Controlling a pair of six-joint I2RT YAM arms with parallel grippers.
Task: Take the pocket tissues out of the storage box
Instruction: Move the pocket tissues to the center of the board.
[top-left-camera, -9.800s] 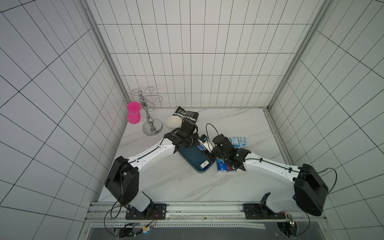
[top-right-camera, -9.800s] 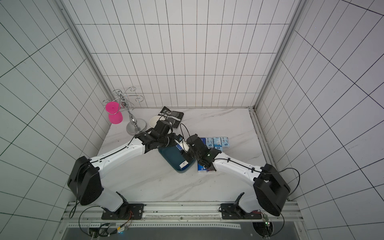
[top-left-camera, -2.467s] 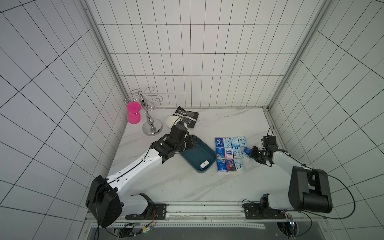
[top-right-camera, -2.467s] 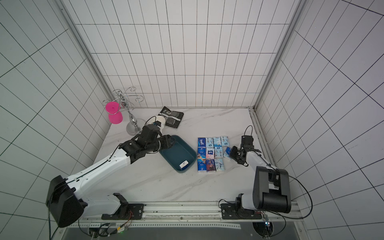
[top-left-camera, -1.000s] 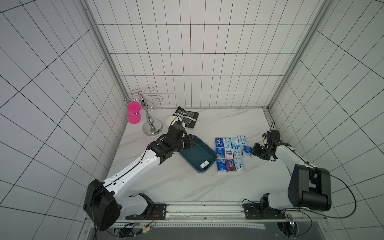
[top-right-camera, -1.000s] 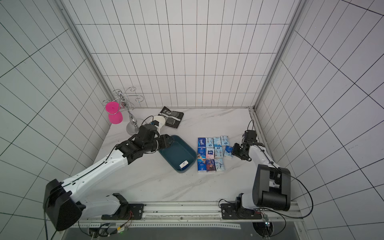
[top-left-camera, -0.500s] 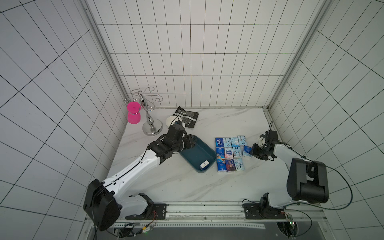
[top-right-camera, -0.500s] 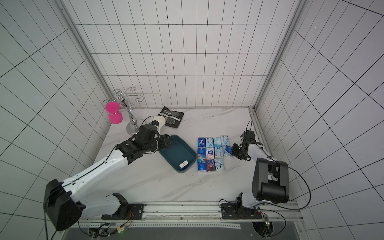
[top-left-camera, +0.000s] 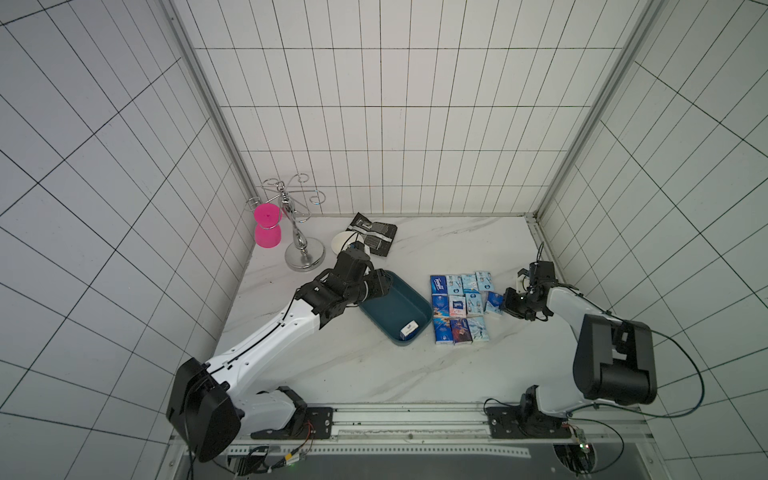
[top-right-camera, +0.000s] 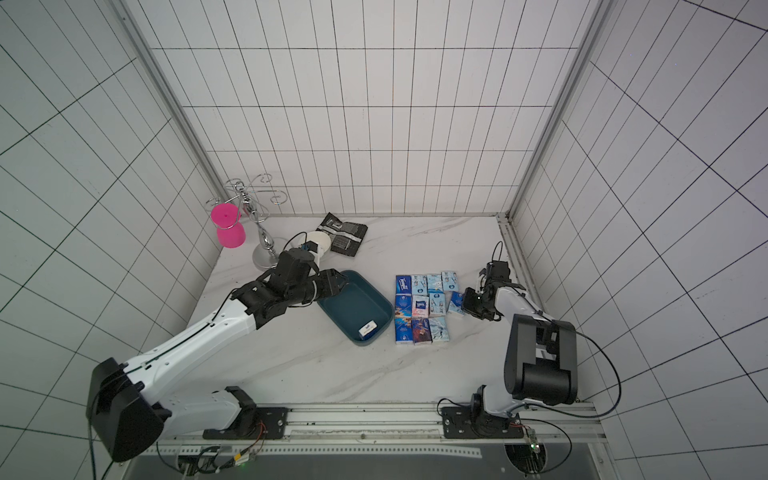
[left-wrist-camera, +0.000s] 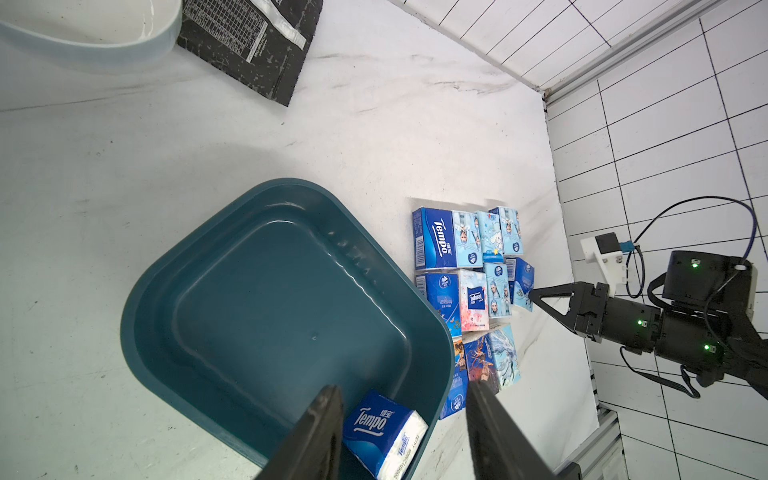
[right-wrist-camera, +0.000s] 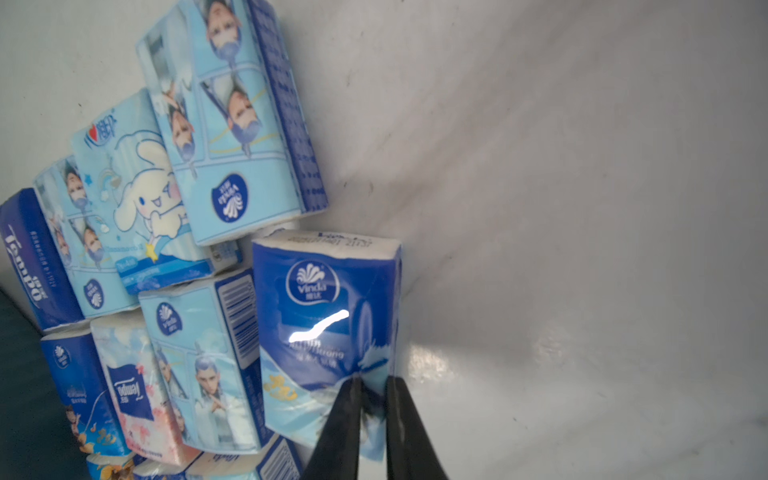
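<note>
Marble tabletop (top-left-camera: 374, 365): right gripper (right-wrist-camera: 370, 380) pinched a soft, light pocket tissues packet (right-wrist-camera: 324, 316) by slippery wrapper film, likely a weak hold; left gripper (left-wrist-camera: 403, 386) hung spread beside the storage box (left-wrist-camera: 266, 291).

A robotics lab test cell is shown rather than a lived-in room: a marble-look table (top-left-camera: 353, 374) is boxed in on three sides by white tiled walls (top-left-camera: 395, 124) set in aluminium framing (top-left-camera: 215, 116). A left arm (top-left-camera: 266, 336) and a right arm (top-left-camera: 569, 307), white and black, are bolted to a metal rail (top-left-camera: 415, 424) along the table's front edge, and loose cables (top-left-camera: 690, 361) and a bare circuit board (top-left-camera: 582, 448) are left exposed below it.
</note>
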